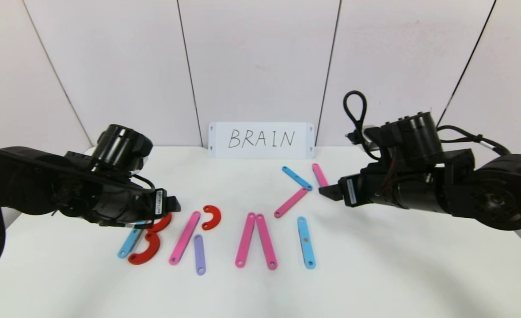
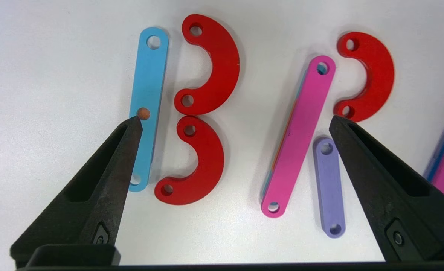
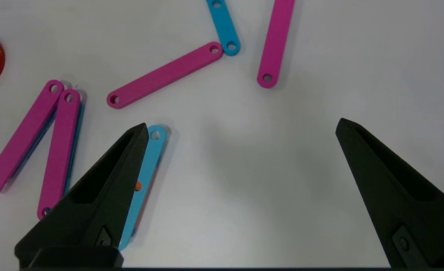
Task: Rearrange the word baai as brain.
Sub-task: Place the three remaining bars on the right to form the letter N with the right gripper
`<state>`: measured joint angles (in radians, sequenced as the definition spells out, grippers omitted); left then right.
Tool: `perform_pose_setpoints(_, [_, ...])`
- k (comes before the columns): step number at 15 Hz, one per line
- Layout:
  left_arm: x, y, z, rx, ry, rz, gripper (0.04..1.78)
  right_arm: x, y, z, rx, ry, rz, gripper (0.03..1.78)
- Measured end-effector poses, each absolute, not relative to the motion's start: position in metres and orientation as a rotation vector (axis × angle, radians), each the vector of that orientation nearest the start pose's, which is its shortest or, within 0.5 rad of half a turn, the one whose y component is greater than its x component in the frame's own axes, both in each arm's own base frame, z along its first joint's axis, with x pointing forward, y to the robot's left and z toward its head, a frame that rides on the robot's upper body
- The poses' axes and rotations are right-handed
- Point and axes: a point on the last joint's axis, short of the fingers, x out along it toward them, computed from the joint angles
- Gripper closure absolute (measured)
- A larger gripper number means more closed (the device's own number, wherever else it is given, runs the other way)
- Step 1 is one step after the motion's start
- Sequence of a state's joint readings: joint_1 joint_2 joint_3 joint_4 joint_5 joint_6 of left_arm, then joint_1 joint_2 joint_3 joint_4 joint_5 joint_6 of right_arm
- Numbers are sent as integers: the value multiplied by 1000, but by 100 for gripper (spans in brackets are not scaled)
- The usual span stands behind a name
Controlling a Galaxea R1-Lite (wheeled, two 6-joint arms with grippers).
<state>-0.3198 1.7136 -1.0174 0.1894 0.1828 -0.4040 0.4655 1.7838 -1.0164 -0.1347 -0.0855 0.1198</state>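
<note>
Pieces: flat plastic strips and arcs, smooth, with small round holes, are lying on the white table (image 1: 375, 274) in front of the white card (image 1: 260, 140) that is showing "BRAIN" in handwriting.
Letter B: a light-blue strip (image 2: 146, 109) with two red arcs (image 2: 206, 109) touching end to end beside it is sitting far to the left of the card, nearer the robot.
Letter R: a long pink strip (image 2: 299, 137), a red arc (image 2: 368, 77) by its top and a short purple strip (image 2: 329, 186) by its bottom are lying just right of the B.
Letter A: two pink strips (image 1: 256, 240) are leaning together at the top, below the card's middle, with no bar across.
Letter I: one light-blue strip (image 1: 306, 242) is standing straight, below the card's right end.
Loose strips: two pink strips and a light-blue strip (image 1: 296, 178) are lying scattered close under the card's right end, not making an N yet.
Left gripper (image 2: 235, 120): it is hanging over the B and R with its fingers spread wide, holding nothing.
Right gripper (image 3: 240, 126): it is hanging right of the loose strips with its fingers spread wide, holding nothing.
</note>
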Motion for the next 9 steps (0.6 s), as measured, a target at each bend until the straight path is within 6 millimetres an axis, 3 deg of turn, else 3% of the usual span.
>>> perform_pose_setpoints(5, [263,-51,190,-233,817,-109,8,306,188,149,-83,635,283,7])
perform_pose_setpoints(9, [259,-37,199,-260,785,-138,8,315,225,131,-33,647,211,7])
